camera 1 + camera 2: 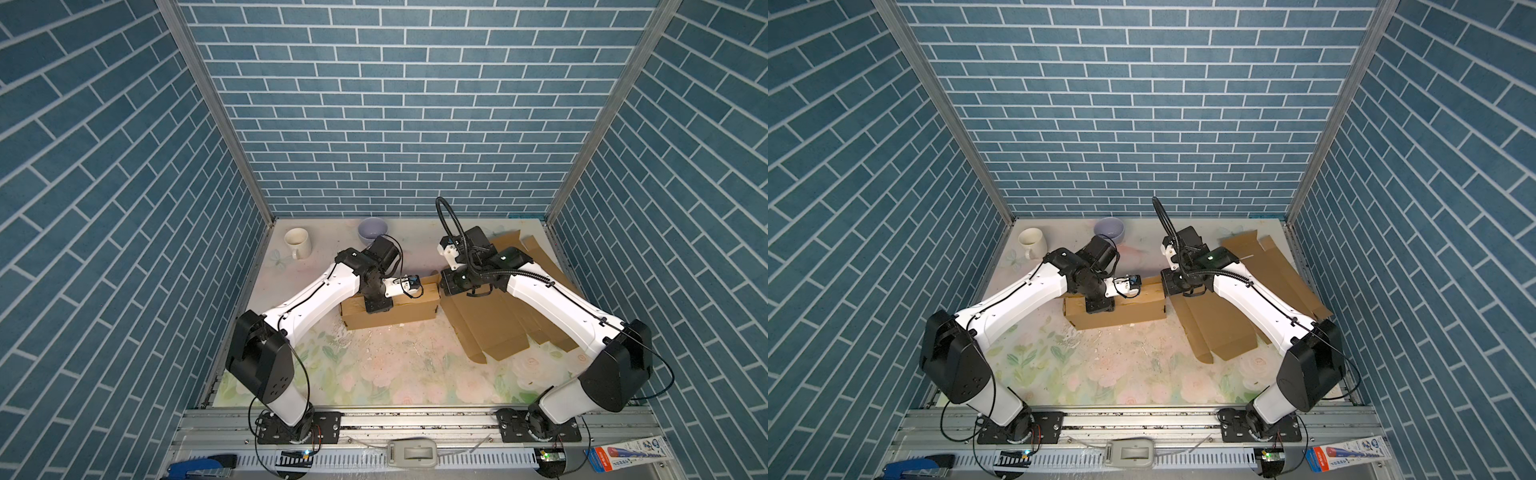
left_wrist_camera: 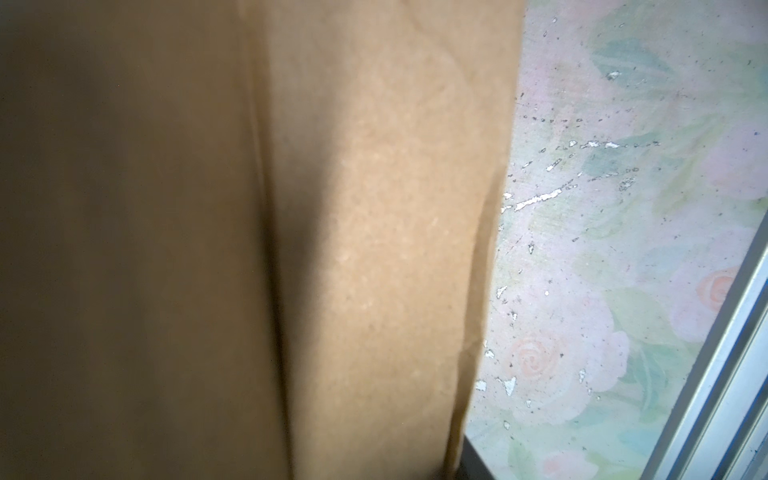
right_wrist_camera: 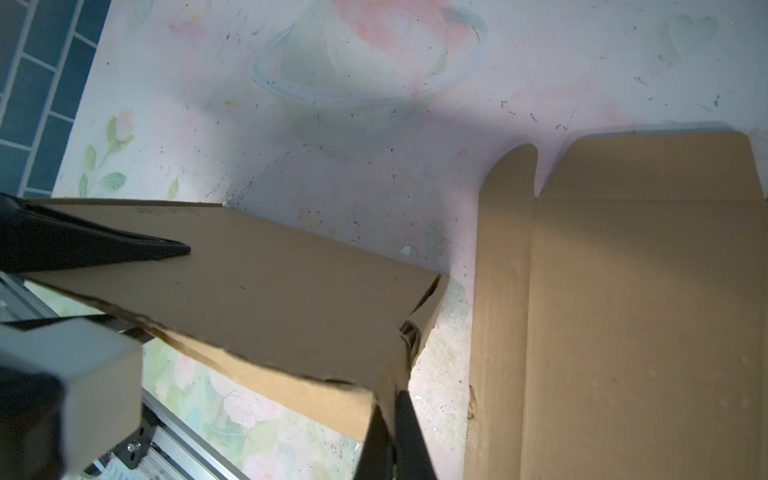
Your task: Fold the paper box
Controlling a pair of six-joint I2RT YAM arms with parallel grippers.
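On the floral table [image 1: 395, 365], the paper box [image 1: 399, 316] is laid long and low. Its end corner is pinched between the jaws of the right gripper [image 3: 392, 432]. The left gripper [image 1: 377, 306] is set on the box's top; its jaws are partly spread. Just beside the box, flat cardboard sheets [image 1: 490, 328] are spread; 1 mug [image 1: 298, 243] and 1 bowl [image 1: 372, 230] are placed behind it.
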